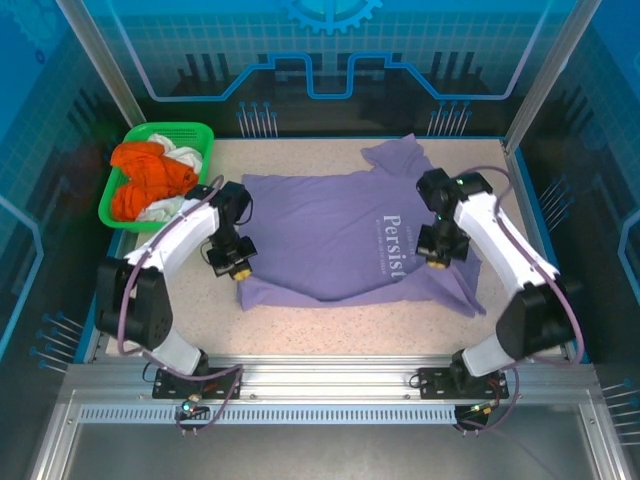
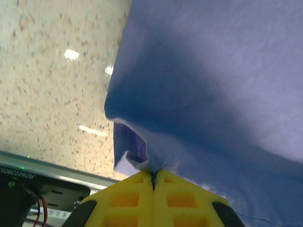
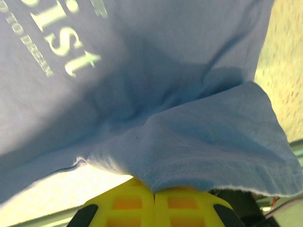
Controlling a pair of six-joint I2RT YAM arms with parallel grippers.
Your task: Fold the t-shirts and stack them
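On the speckled table [image 1: 330,320], left claw [image 2: 153,175] and right claw [image 3: 154,191] each pinch the soft, rumpled lavender t-shirt [image 1: 330,230].

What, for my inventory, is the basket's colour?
The basket is green; top external view shows it best.

A robot lab cell: speckled worktop [image 1: 330,320] boxed in by aluminium framing [image 1: 330,385] and blue-printed clear panels [image 1: 330,50].

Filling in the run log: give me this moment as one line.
lavender t-shirt: lying on table | left pincer: shut on it | right pincer: shut on it | orange t-shirt, white t-shirt: in green basket
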